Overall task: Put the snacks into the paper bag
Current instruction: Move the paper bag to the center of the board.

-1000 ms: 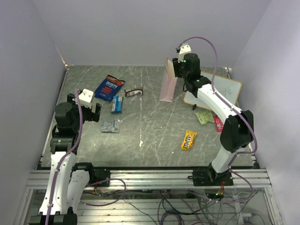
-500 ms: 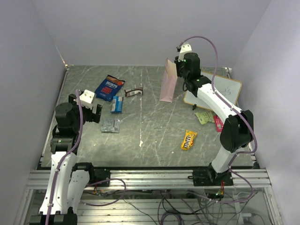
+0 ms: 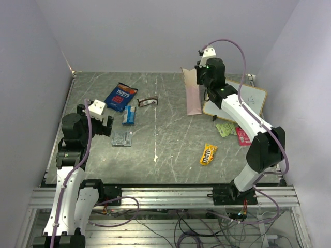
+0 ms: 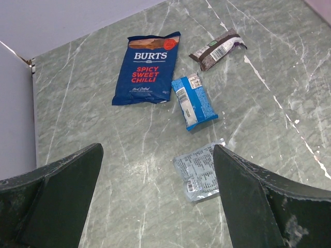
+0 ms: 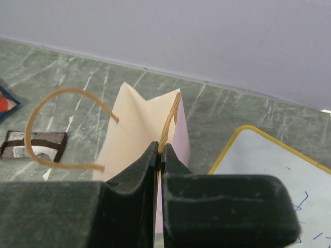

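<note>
The paper bag (image 3: 193,96) stands at the back right, pale pink-beige, its top leaning slightly away from the right arm. My right gripper (image 3: 199,77) is shut on the bag's near rim and handle (image 5: 170,116); the right wrist view shows the jaws (image 5: 160,153) pinching it. Snacks lie flat on the table: a dark blue chip bag (image 4: 147,70), a blue-white packet (image 4: 194,102), a brown bar (image 4: 217,49) and a silver-grey packet (image 4: 200,169) on the left; yellow M&M's (image 3: 208,154), a light green packet (image 3: 225,128) and a pink-red one (image 3: 241,136) on the right. My left gripper (image 4: 158,150) hangs open above the table beside the silver-grey packet.
A white scribbled board (image 3: 240,101) with a yellow rim lies just right of the bag, under the right arm. Walls enclose the table on the left, back and right. The bag's far handle loop (image 5: 46,129) hangs free.
My right gripper has shut on the bag's rim and handle. The bag has shifted to the right, toward the board. The left arm has stayed put.
</note>
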`<move>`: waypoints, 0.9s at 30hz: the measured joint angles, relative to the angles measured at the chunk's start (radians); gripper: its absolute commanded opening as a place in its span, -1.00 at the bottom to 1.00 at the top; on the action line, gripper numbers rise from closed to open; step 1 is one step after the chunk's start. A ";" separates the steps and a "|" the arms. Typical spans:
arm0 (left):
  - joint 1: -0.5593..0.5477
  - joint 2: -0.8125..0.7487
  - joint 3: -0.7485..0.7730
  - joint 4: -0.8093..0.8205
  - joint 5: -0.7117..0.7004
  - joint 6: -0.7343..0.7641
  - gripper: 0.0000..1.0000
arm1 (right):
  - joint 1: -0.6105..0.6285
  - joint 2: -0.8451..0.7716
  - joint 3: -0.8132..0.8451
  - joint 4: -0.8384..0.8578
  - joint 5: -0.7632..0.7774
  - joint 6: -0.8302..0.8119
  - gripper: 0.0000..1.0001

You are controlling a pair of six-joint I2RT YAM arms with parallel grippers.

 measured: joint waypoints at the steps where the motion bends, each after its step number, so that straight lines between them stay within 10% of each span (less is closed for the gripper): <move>1: 0.000 0.000 0.000 0.000 0.002 0.000 0.99 | 0.000 -0.016 -0.008 -0.002 -0.001 0.004 -1.00; 27: 0.000 0.085 -0.006 0.000 0.038 -0.003 0.99 | 0.059 -0.344 -0.280 -0.079 -0.105 0.132 -1.00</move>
